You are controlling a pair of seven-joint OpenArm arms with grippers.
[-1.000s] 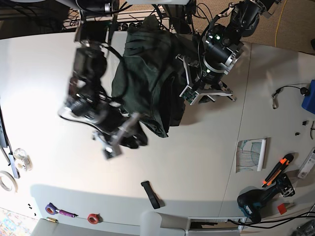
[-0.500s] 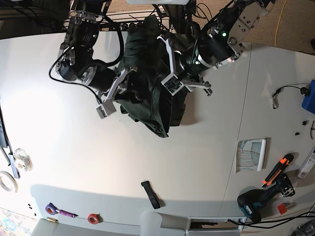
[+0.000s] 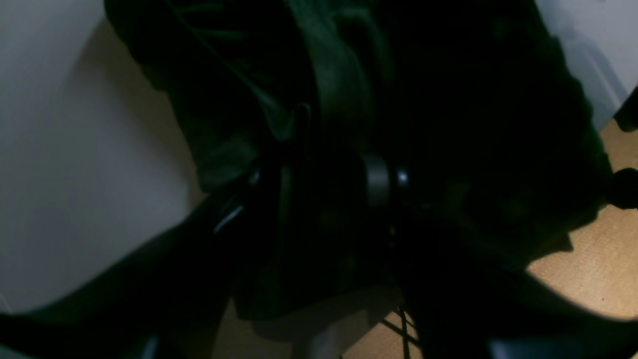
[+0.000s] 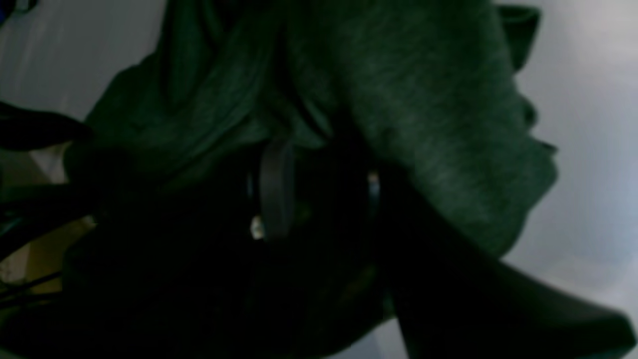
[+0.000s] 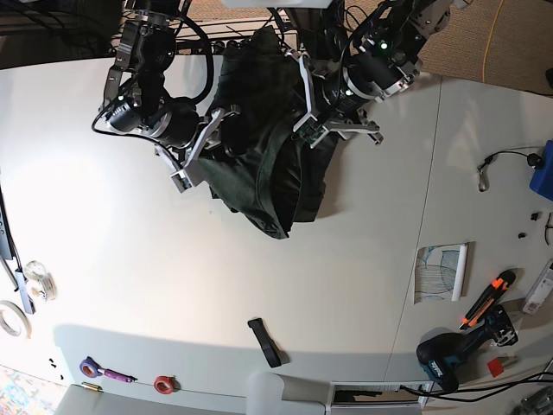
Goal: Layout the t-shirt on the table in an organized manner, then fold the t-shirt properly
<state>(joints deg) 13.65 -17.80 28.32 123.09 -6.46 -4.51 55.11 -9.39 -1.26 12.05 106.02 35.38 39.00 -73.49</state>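
A dark green t-shirt [image 5: 259,169] lies bunched in a heap at the back middle of the white table [image 5: 173,285]. My left gripper [image 5: 304,108] is pushed into the heap's right side. My right gripper [image 5: 212,143] is pushed into its left side. In the left wrist view, t-shirt cloth [image 3: 324,75] fills the middle of the frame and drapes over the left gripper [image 3: 334,169]. The right wrist view shows folds of the t-shirt [image 4: 423,99] lying against the right gripper [image 4: 324,194]. Both views are very dark, and each pair of fingers stands slightly apart with cloth around them.
The heap sits close to the table's back edge, with brown floor [image 3: 588,279] and cables beyond. A black strap [image 5: 265,340] lies near the front. A drill [image 5: 449,359], an orange-handled tool [image 5: 488,298] and a paper [image 5: 441,272] are at the right, and tape rolls [image 5: 10,316] at the left.
My right gripper has swung from the shirt's lower left up to its left side. My left gripper has moved left and back into the shirt. The heap has bunched up and shifted slightly.
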